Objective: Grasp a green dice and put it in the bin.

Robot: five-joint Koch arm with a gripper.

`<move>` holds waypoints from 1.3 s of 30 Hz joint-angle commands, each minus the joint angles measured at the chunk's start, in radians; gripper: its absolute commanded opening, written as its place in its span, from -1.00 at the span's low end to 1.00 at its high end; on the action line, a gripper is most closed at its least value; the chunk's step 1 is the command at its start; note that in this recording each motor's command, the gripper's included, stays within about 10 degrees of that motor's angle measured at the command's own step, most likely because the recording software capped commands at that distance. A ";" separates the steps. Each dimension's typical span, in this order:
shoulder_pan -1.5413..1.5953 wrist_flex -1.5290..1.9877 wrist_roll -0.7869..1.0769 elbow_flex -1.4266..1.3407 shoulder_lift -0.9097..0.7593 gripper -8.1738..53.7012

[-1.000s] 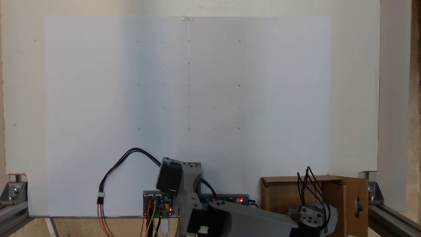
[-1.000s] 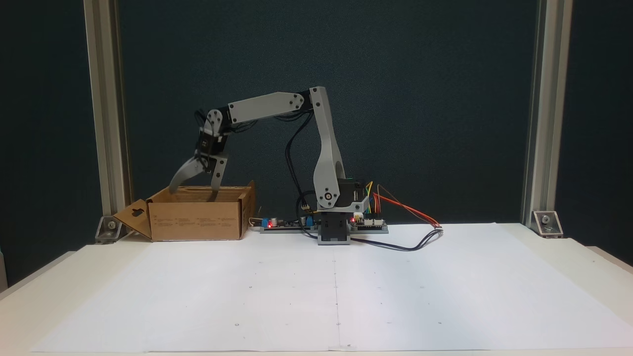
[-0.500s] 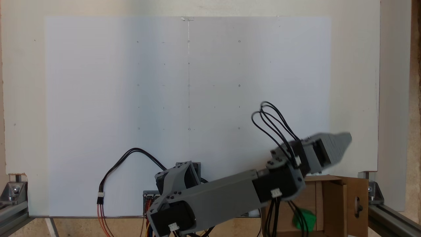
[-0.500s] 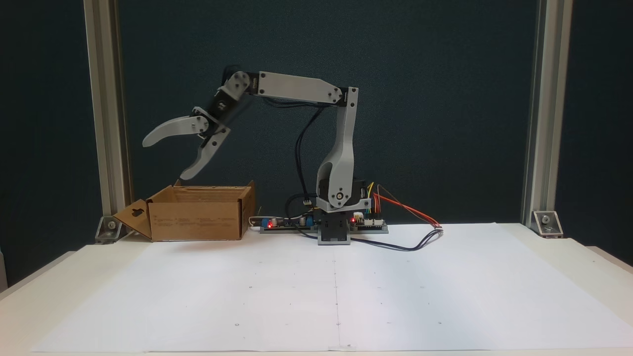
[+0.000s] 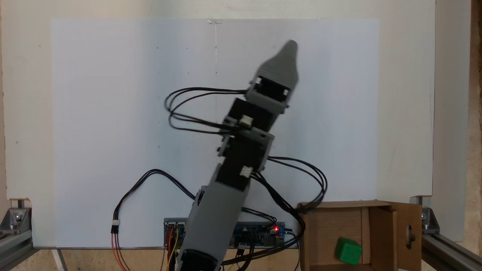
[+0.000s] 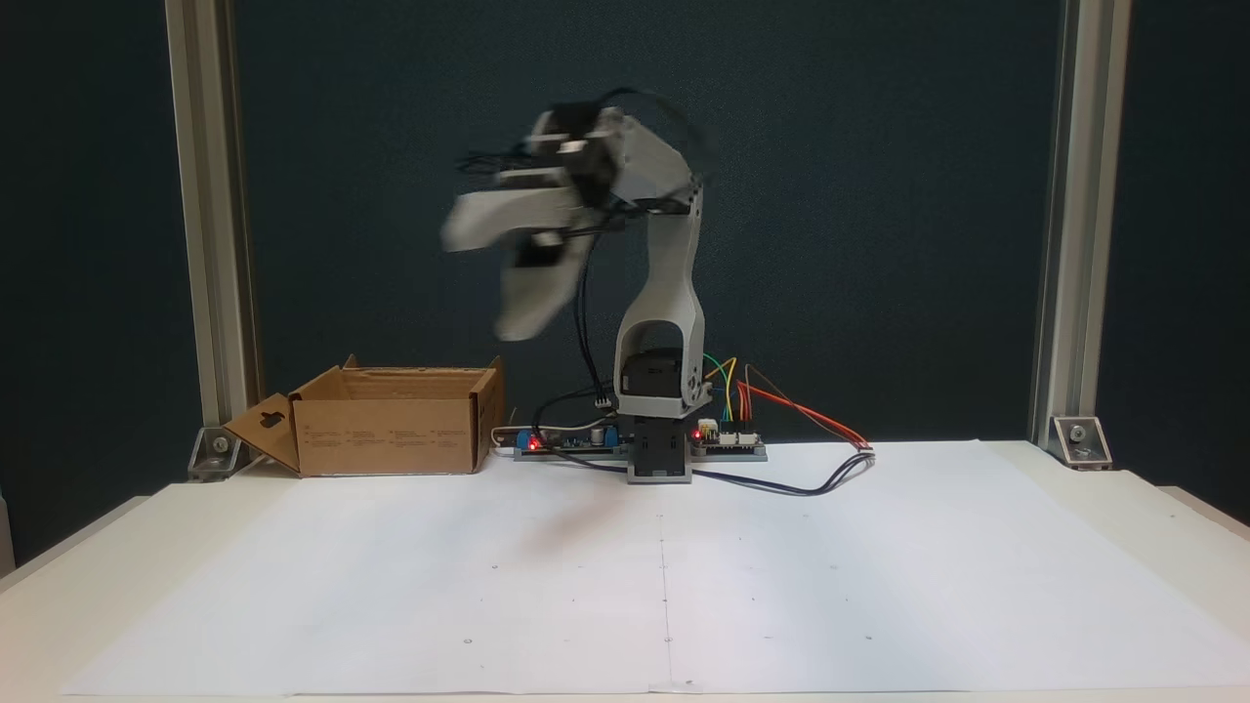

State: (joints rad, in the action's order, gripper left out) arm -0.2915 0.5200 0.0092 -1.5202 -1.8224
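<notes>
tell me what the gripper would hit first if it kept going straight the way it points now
Likely the table top: the open gripper is raised, aimed out over the bare white paper, away from the bin. It is blurred, so depth is unsure.

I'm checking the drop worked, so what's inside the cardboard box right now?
In a fixed view from above, the green dice lies on the floor of the bin. The bin's near end is cut off by the frame. The open hand is well clear.

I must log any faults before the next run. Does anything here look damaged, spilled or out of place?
Nothing stands out. The green dice lies inside the bin, which stands upright. The gripper is blurred, raised above the table with its jaws apart and nothing between them.
</notes>
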 commanded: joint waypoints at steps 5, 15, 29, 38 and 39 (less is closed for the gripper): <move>0.298 -0.051 -0.043 -0.080 -0.124 0.69; 0.299 -0.489 -0.043 -0.403 -0.273 0.69; 0.279 -1.081 -0.034 -0.989 -0.548 0.72; 0.279 -1.451 -0.026 -1.272 -0.551 0.68; 0.278 -1.486 -0.026 -1.292 -0.551 0.68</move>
State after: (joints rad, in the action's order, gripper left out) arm -0.0077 -0.8437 0.0092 -2.8271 -2.2596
